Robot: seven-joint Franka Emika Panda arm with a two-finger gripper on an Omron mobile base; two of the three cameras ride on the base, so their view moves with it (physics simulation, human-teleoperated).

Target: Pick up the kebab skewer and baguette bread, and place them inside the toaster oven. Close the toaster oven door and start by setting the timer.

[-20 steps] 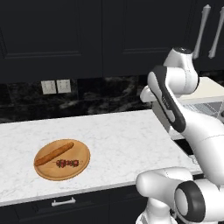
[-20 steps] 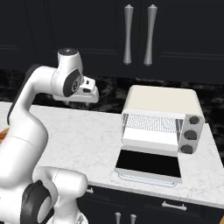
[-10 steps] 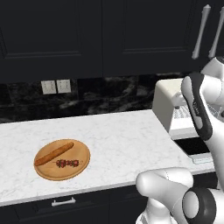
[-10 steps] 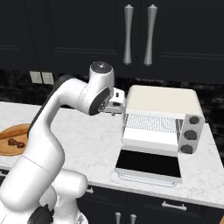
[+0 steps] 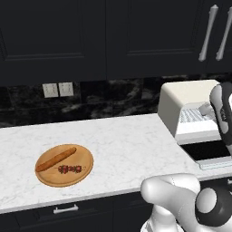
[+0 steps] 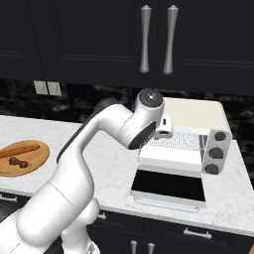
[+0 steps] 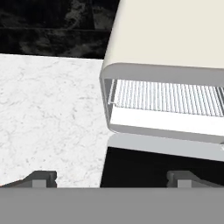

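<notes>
slim orange-brown baguette bread (image 5: 55, 159) + short kebab skewer w/ red-brown chunks (image 5: 70, 169) on round wooden board (image 5: 81, 174), lower left, white marble worktop (image 5: 122, 149) | baguette prob light, stiff: grab mid | skewer thin, fiddly: pinch across chunks | cream toaster oven (image 6: 198, 116) right, dark glass door (image 6: 169, 185) down | jaws spread, empty, tips (image 7: 112, 178) facing oven

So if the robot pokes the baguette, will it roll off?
The baguette looks round and slim, so a sideways nudge would probably roll it. It lies on a flat board with no obvious rim, so little would stop it. It seems stiff, likely lifting without sagging.
</notes>
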